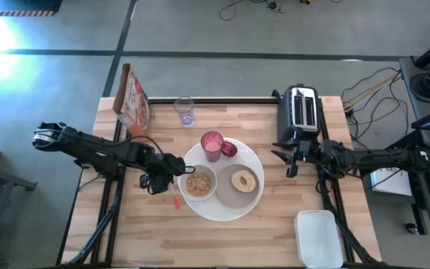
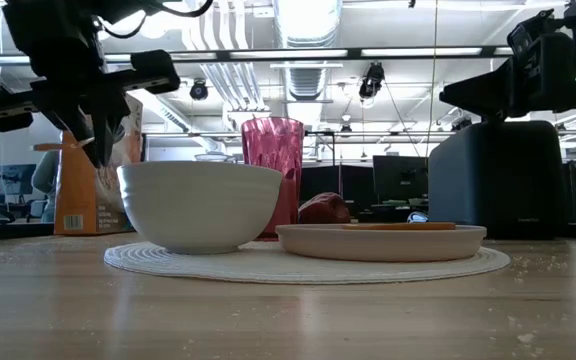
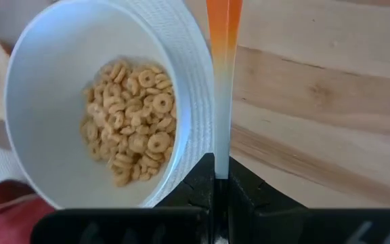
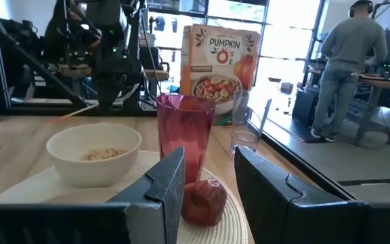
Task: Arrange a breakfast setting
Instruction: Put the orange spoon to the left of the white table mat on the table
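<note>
Cereal bowl [image 3: 93,115] close alongside: keep left fingers [image 3: 242,196] clamped on spoon [image 3: 222,81], lower flat onto desk [image 3: 317,102] beside placemat [image 3: 198,88].

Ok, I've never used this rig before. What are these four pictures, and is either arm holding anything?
You're looking at two dark robot arms at a wooden table. One picture looks straight down from above, one looks level across the tabletop, and the other two come from a camera on each wrist.

On the round white placemat sit a bowl of cereal, a grey plate with a bagel, a pink tumbler and a red fruit. Behind them stand a cereal box, a clear glass and a toaster. A white tub lies near the front corner.

The left hand is shut on an orange-and-white spoon, right beside the bowl. The right hand waits open and empty by the toaster.
</note>
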Tool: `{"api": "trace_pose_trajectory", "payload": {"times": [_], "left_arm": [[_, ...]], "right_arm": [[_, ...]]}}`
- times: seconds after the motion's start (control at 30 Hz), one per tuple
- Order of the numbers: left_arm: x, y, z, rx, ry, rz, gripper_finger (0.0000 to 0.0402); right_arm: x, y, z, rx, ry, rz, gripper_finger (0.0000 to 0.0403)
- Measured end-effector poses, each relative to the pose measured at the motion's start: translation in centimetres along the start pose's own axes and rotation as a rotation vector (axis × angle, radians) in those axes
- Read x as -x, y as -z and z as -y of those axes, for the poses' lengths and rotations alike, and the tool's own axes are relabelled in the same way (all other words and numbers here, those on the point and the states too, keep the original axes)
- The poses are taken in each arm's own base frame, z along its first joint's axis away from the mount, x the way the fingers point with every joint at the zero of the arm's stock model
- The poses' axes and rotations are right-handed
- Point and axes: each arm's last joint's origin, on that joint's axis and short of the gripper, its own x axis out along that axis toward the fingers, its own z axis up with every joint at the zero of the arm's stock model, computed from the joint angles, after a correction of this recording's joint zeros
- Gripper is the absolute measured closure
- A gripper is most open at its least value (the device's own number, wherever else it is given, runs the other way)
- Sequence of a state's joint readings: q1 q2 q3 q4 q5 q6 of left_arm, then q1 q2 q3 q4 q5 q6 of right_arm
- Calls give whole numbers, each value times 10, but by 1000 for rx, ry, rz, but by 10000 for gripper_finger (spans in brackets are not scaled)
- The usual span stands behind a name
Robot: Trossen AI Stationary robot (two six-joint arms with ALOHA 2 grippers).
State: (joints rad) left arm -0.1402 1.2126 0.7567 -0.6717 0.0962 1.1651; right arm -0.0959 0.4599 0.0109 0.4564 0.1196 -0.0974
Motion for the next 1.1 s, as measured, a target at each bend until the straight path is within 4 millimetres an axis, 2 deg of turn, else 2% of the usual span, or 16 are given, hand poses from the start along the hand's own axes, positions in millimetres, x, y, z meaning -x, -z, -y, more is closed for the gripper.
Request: {"api": "trace_pose_trajectory", "payload": {"times": [0.43,0.77,1.1], "left_arm": [[-36,2,-4,-117,116,-49,402],[-40,4,-7,-179,82,-94,402],[-47,14,-12,-147,85,-137,402]], "right_arm": [[0,0,0,11,4,3,284],[0,-1,0,0,4,5,284],[0,0,0,-1,3,5,284]]}}
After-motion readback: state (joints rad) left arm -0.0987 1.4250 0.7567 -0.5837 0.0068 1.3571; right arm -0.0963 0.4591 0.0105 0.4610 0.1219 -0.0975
